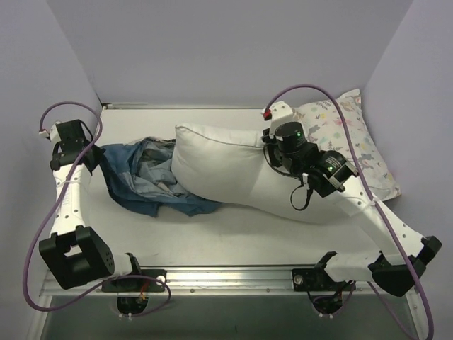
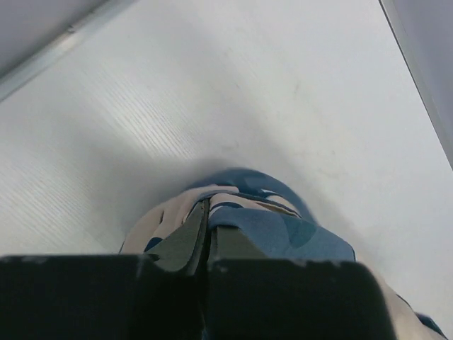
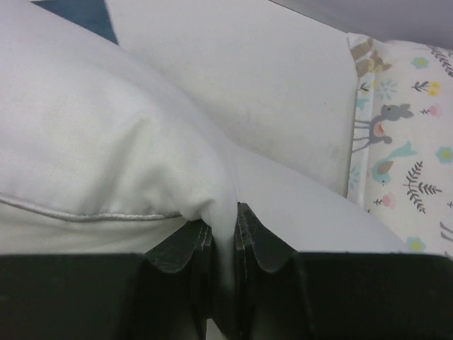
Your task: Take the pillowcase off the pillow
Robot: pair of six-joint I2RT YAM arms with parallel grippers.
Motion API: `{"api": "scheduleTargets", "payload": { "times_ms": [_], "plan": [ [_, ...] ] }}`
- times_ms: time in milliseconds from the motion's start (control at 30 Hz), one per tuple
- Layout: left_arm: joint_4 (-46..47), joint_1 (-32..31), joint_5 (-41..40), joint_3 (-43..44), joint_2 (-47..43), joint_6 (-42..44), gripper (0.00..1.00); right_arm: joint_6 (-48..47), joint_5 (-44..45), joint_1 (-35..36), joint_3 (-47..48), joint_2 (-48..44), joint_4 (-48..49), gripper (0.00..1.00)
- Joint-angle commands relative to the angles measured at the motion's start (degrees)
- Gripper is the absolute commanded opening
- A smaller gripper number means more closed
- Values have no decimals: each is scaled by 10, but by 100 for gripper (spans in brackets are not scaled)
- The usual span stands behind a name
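Note:
The dark blue pillowcase (image 1: 145, 177) lies crumpled at the left, its right edge against the left end of the white pillow (image 1: 226, 170). The pillow lies bare across the middle of the table. My left gripper (image 1: 90, 152) is shut on a fold of the pillowcase (image 2: 269, 223) at its left edge. My right gripper (image 1: 269, 145) is shut on a pinch of the pillow's fabric (image 3: 141, 142) near its upper right edge, by the piped seam.
A smaller white pillow with pastel animal print (image 1: 354, 138) leans at the back right, just behind my right arm; it also shows in the right wrist view (image 3: 403, 120). Purple walls close in the left, back and right sides.

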Motion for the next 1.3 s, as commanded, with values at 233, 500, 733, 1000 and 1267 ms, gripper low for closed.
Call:
{"api": "scheduleTargets", "payload": {
  "times_ms": [233,500,733,1000,1267],
  "plan": [
    [40,25,-81,37,-12,-8,0,78,25,-38,119,-6,-16,0],
    [35,30,-11,81,-14,2,0,122,73,-22,260,110,-23,0],
    [62,8,62,-4,-37,9,0,165,49,-20,275,263,29,0],
    [80,-104,73,-65,-44,51,16,231,-39,-26,208,339,119,0],
    [29,-121,58,4,-75,130,79,214,-141,-46,204,298,117,57]
  ]
}}
